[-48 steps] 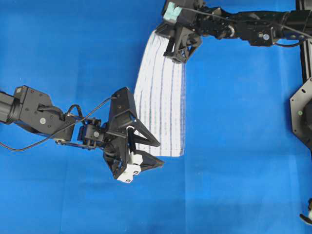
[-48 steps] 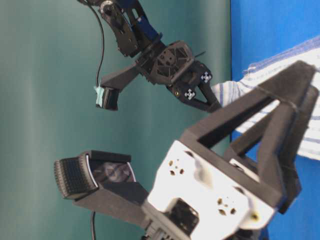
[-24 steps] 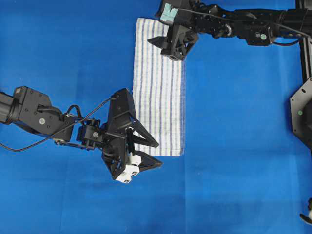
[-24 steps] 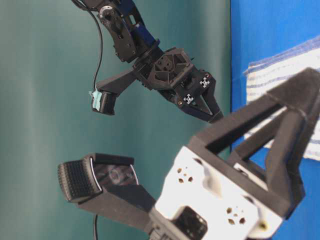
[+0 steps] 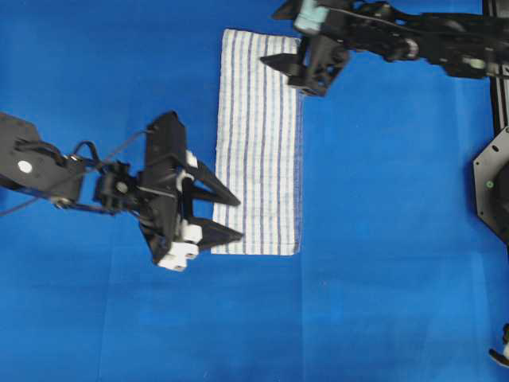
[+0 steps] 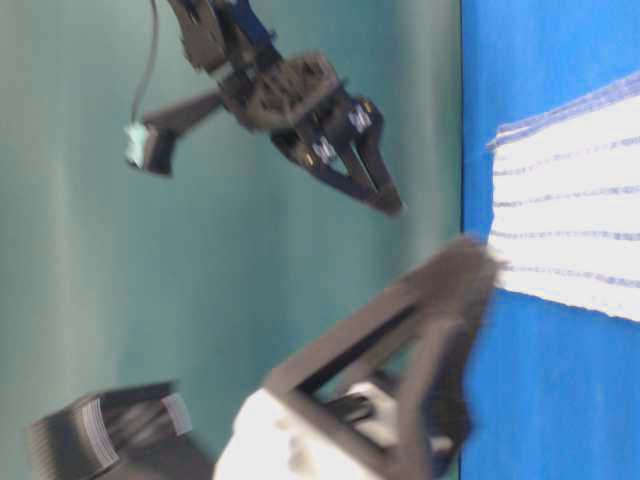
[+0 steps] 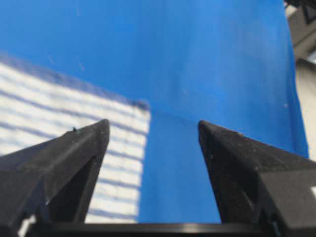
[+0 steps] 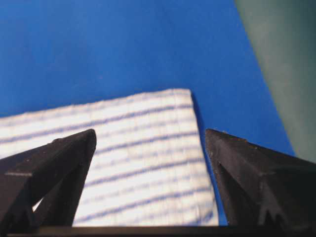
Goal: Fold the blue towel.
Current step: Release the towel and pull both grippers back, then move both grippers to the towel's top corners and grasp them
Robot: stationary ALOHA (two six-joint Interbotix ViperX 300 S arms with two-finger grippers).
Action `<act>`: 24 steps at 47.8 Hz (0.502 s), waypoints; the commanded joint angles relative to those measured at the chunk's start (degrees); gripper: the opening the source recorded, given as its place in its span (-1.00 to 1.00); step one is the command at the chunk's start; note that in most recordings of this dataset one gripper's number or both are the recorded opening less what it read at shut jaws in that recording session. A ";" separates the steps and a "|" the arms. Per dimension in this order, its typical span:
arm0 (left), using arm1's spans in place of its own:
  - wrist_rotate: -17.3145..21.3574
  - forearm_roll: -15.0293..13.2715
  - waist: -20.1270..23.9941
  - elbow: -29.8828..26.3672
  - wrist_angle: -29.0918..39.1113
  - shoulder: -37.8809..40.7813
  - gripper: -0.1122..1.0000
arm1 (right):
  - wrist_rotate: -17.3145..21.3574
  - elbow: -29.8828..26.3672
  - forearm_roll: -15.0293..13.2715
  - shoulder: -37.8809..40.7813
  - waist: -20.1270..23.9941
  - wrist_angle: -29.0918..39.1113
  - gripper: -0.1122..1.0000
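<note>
The blue towel (image 5: 258, 151) lies flat on the table as a long narrow strip, white with thin blue stripes. My right gripper (image 5: 288, 77) hovers open over its far right corner. In the right wrist view the towel (image 8: 138, 163) shows between the spread fingers of that gripper (image 8: 149, 133), and nothing is held. My left gripper (image 5: 238, 216) is open at the towel's near left edge, with its fingertips just over the cloth. The left wrist view has the towel's near corner (image 7: 123, 118) between the fingers, and bare blue covering fills the rest of the gap of the gripper (image 7: 153, 126).
A plain blue covering (image 5: 382, 239) spreads over the whole table. A black arm mount (image 5: 493, 183) stands at the right edge. A teal wall (image 6: 100, 250) lies beyond the table's far end.
My right gripper opened and let go of the towel's raised far end, which now lies flat; that arm then rose a little. My left gripper shifted left and slightly away from the near edge.
</note>
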 commanded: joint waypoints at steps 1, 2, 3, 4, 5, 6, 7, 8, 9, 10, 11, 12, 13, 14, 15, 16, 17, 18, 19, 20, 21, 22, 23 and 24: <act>3.16 0.18 1.76 0.35 0.00 -3.78 0.40 | 0.26 1.58 0.00 -4.83 0.62 0.62 0.88; 4.04 0.18 2.20 0.53 0.18 -4.22 0.40 | 0.26 2.46 0.09 -6.06 0.97 0.79 0.88; 4.92 0.18 2.64 0.70 0.26 -4.57 0.40 | 0.35 3.16 0.09 -6.86 1.14 0.88 0.88; 5.80 0.18 3.08 0.88 0.44 -4.92 0.40 | 0.35 3.69 0.09 -7.65 1.41 0.88 0.88; 6.50 0.18 3.52 1.05 0.62 -5.27 0.40 | 0.44 4.31 0.18 -8.44 1.76 0.88 0.88; 7.29 0.18 4.04 1.14 0.79 -5.54 0.40 | 0.53 4.92 0.18 -9.23 2.11 0.88 0.88; 8.09 0.18 4.48 1.23 0.97 -5.80 0.40 | 0.53 5.45 0.26 -9.93 2.46 0.88 0.88; 8.70 0.18 5.01 1.32 1.14 -6.06 0.40 | 0.62 5.98 0.35 -10.72 2.81 0.97 0.88; 9.40 0.18 5.54 1.41 1.41 -6.33 0.40 | 0.62 6.59 0.53 -11.51 3.16 0.88 0.88; 10.37 0.18 6.33 1.58 1.76 -6.77 0.40 | 0.70 7.12 0.62 -12.30 3.60 0.97 0.88; 11.07 0.18 6.77 1.76 2.02 -6.94 0.40 | 0.70 7.65 0.79 -13.01 3.96 0.97 0.88; 11.69 0.18 7.29 1.76 2.29 -7.21 0.40 | 0.79 8.17 1.05 -13.71 4.39 0.97 0.88; 12.30 0.18 7.73 1.85 2.55 -7.38 0.40 | 0.88 8.70 1.23 -14.50 4.75 0.97 0.88; 12.83 0.18 8.17 1.93 2.72 -7.56 0.40 | 1.05 9.23 1.41 -15.29 5.01 0.97 0.88; 13.27 0.18 8.61 2.02 2.90 -7.73 0.40 | 1.14 9.76 1.58 -16.00 5.27 1.05 0.88; 13.80 0.18 9.05 2.20 3.08 -7.82 0.40 | 1.32 10.55 1.76 -16.96 5.71 1.14 0.88; 14.24 0.18 9.49 2.29 3.34 -8.00 0.40 | 1.41 11.07 1.85 -17.58 6.06 1.14 0.88; 14.68 0.18 9.84 2.37 3.34 -8.00 0.40 | 1.58 11.51 1.93 -18.19 6.24 1.14 0.87; 15.29 0.18 10.37 2.55 3.43 -8.17 0.40 | 1.76 12.04 2.02 -18.63 6.42 1.14 0.87; 15.56 0.18 10.72 2.64 3.43 -8.09 0.40 | 1.85 12.39 2.02 -19.16 6.59 1.14 0.87; 15.73 0.18 11.07 2.64 3.43 -8.17 0.40 | 2.02 12.74 2.02 -19.60 6.59 1.14 0.87; 16.00 0.18 11.34 2.64 3.43 -8.09 0.40 | 2.11 12.92 2.02 -19.86 6.68 1.05 0.87; 16.17 0.18 11.60 2.64 3.43 -8.09 0.40 | 2.20 13.18 2.02 -20.04 6.68 0.97 0.87; 16.26 0.18 11.87 2.55 3.43 -8.09 0.40 | 2.46 13.27 2.02 -20.13 6.68 0.88 0.87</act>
